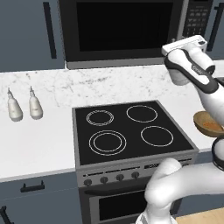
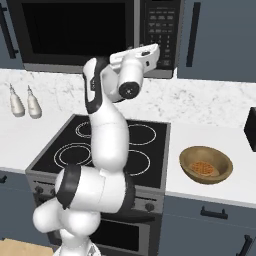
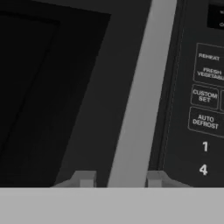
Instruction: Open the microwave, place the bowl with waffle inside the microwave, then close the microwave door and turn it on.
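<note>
The microwave (image 1: 122, 30) hangs above the stove, and its door (image 2: 75, 30) is closed flat. My gripper (image 3: 120, 179) is raised against the front of the microwave at the right edge of the door. In the hand view, its two fingertips sit on either side of the vertical silver door strip (image 3: 144, 87), open around it. The keypad (image 3: 205, 96) lies just to the right. The brown bowl (image 2: 206, 164) with the waffle (image 2: 202, 167) in it stands on the counter right of the stove, well below and apart from the gripper.
A black stove (image 1: 127, 131) with ring burners sits under the microwave. Two white bottles (image 1: 14, 109) stand on the left counter. A dark object (image 2: 251, 129) stands at the right edge of the counter. My arm rises over the right half of the stove.
</note>
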Controlling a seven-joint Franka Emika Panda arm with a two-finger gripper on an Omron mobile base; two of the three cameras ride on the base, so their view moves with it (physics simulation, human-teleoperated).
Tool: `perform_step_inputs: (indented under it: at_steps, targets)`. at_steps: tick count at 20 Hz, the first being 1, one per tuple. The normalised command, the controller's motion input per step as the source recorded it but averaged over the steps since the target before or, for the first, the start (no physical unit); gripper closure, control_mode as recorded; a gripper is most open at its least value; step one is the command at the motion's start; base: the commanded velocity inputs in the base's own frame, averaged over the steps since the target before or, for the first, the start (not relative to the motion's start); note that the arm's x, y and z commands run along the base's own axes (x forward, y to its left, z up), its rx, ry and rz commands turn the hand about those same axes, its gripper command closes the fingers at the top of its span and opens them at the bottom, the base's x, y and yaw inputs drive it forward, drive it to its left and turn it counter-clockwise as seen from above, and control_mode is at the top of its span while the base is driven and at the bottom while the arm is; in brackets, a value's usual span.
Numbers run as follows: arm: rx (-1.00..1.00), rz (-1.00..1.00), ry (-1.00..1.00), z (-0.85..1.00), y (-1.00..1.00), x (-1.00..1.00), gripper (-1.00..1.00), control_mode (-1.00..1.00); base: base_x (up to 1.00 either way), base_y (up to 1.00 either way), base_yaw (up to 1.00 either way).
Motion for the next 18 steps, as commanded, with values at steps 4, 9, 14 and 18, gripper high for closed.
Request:
perform_step_inputs:
  at_steps: [4, 9, 14, 18]
  targets:
    - [-0.19, 0.08, -0.08, -0.01, 0.06, 0.11, 1.00, -1.00, 0.00, 0.00, 0.00]
    - [-0.24, 0.26, -0.09, -0.03, 0.16, -0.34, 1.00, -1.00, 0.00, 0.00, 0.00]
    - [-0.27, 0.39, -0.10, -0.06, 0.10, -0.96, 1.00, -1.00, 0.00, 0.00, 0.00]
    - [-0.35, 0.36, -0.17, 0.00, 0.00, -1.00, 1.00, -1.00, 0.00, 0.00, 0.00]
